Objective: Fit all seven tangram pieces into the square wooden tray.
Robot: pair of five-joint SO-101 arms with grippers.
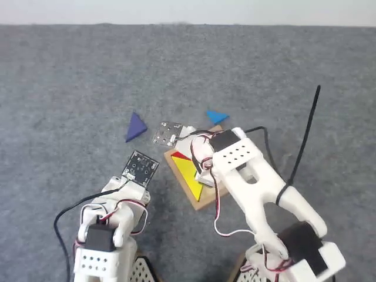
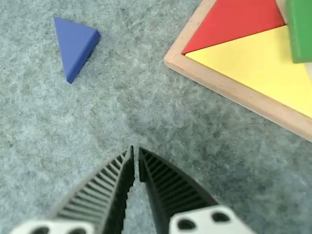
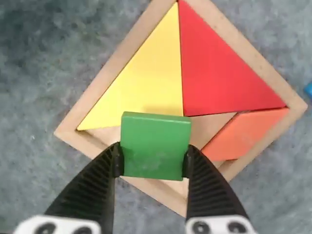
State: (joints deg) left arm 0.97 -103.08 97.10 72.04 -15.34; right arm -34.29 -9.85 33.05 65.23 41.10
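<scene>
My right gripper [image 3: 152, 157] is shut on a green square [image 3: 155, 144] and holds it over the middle of the square wooden tray [image 3: 106, 72]. A yellow triangle [image 3: 146, 83], a red triangle [image 3: 214, 73] and an orange piece [image 3: 243, 136] lie in the tray. My left gripper [image 2: 135, 152] is shut with nothing in it, low over the carpet beside the tray [image 2: 219, 87]. A dark blue triangle [image 2: 73, 44] lies on the carpet beyond it. In the high view that dark blue triangle [image 1: 136, 126] sits left of the tray [image 1: 202, 202].
A small light blue triangle [image 1: 216, 116] lies on the grey carpet just beyond the tray's far corner. A black cable [image 1: 305, 141] rises at the right beside the right arm [image 1: 258, 188]. Open carpet stretches to the left and toward the back.
</scene>
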